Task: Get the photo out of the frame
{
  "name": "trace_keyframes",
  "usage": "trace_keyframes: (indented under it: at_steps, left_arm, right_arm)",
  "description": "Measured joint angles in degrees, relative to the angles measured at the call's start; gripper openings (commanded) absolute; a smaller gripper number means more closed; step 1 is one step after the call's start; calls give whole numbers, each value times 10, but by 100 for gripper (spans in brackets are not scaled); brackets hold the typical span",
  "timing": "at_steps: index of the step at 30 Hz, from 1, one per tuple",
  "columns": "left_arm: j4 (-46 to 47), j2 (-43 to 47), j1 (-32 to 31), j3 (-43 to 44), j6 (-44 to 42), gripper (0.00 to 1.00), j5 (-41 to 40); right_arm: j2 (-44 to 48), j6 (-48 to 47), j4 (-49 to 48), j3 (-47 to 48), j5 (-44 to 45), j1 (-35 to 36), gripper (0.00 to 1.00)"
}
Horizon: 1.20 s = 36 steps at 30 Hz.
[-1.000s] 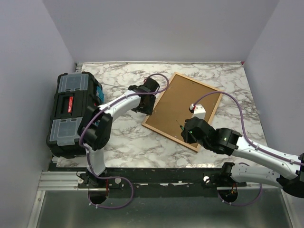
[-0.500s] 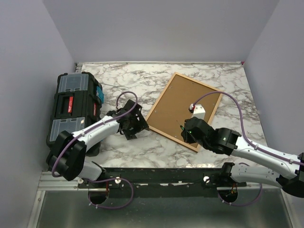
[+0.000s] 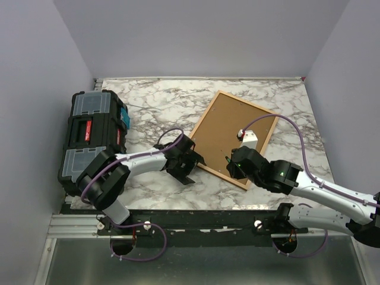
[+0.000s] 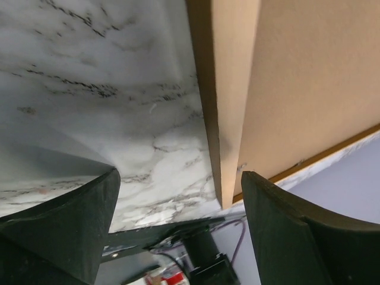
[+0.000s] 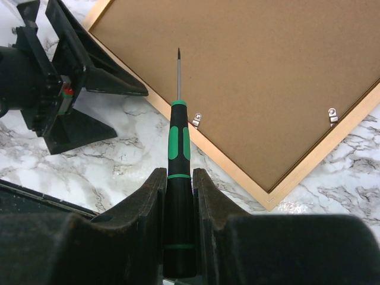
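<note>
The frame (image 3: 249, 105) lies face down at centre-right of the marble table (image 3: 154, 107), its brown backing board (image 3: 228, 133) up and the photo hidden beneath. The left gripper (image 3: 196, 169) gapes wide, the frame's lower-left edge between its fingers. The right gripper (image 5: 178, 178) clenches a green-handled screwdriver (image 5: 179, 142), tip over the board. A black toolbox (image 3: 92, 139) sits far left.

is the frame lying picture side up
No, the frame has its plain brown backing board facing up, with two small metal clips showing along its edge.
</note>
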<state>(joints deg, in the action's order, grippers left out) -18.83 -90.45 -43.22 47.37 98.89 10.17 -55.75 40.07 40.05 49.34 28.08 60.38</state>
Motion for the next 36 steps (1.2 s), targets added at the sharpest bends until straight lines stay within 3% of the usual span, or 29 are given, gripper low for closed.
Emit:
trace_keyframes:
  at_steps: [5,9,12,14,22,32,36]
  left_arm:
    - [5,-36,-4,21,54,80,-8]
    - [17,-72,-4,52,76,63,-9]
    - [15,-86,-4,64,83,42,-11]
    - [0,-92,-4,74,75,34,-27]
    - [-52,-108,2,123,-40,1,-81]
    - [-59,-138,83,181,-326,0,-85]
    - [-46,-141,121,182,-421,0,-45]
  right_arm:
    - [0,0,0,0,0,0,0]
    - [0,0,0,0,0,0,0]
    - [1,0,0,0,0,0,0]
    - [2,0,0,0,0,0,0]
    - [7,0,-3,-3,-1,0,0]
    - [-35,-4,-31,-35,-52,0,0]
    - [-75,-8,-67,-44,-78,0,0]
